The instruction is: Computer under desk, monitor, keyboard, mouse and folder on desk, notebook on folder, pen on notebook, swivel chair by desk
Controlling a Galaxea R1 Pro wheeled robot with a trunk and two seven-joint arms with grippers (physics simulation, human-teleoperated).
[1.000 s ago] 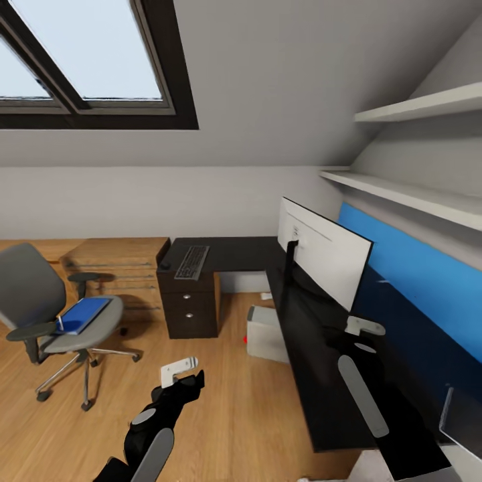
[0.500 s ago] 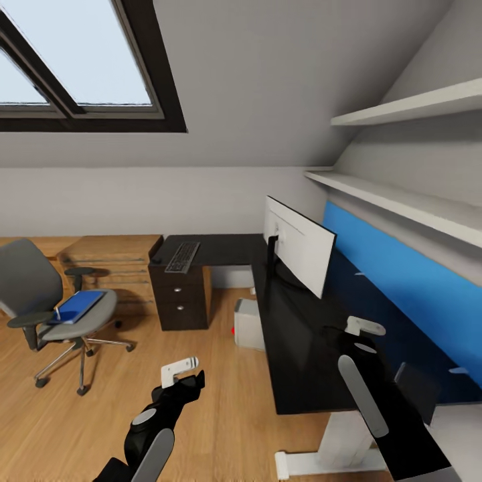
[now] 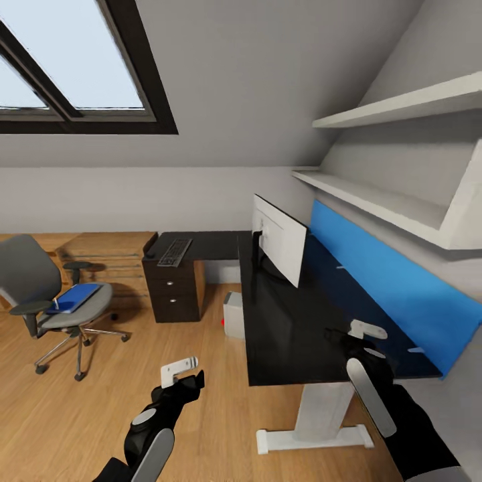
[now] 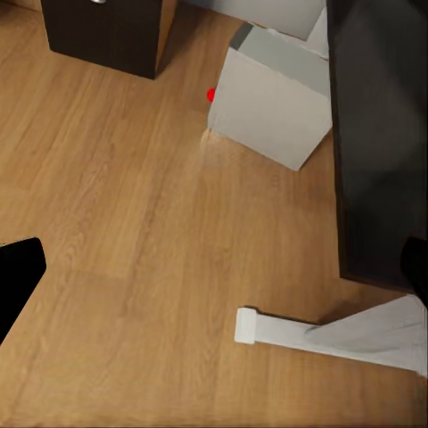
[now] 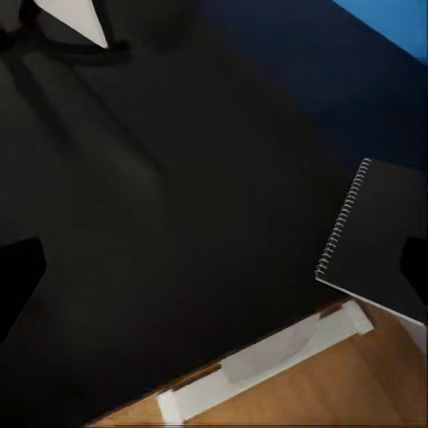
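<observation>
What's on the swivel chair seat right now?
The blue folder lies on the chair seat, with a thin pale thing on its edge, likely the pen. Anything under the folder is hidden.

Head view. Left gripper (image 3: pixel 179 370) over bare wood floor (image 3: pixel 80 422); right gripper (image 3: pixel 365 330) over near end of desk (image 3: pixel 288 335). Finger spread unreadable on both. Well beyond right gripper: monitor (image 3: pixel 281 239), white back showing. Well beyond left gripper: computer (image 3: pixel 233 315) under desk, keyboard (image 3: pixel 174 252) on far wing. Off to its outer side: swivel chair (image 3: pixel 50 301), folder (image 3: pixel 73 298) on seat.
</observation>
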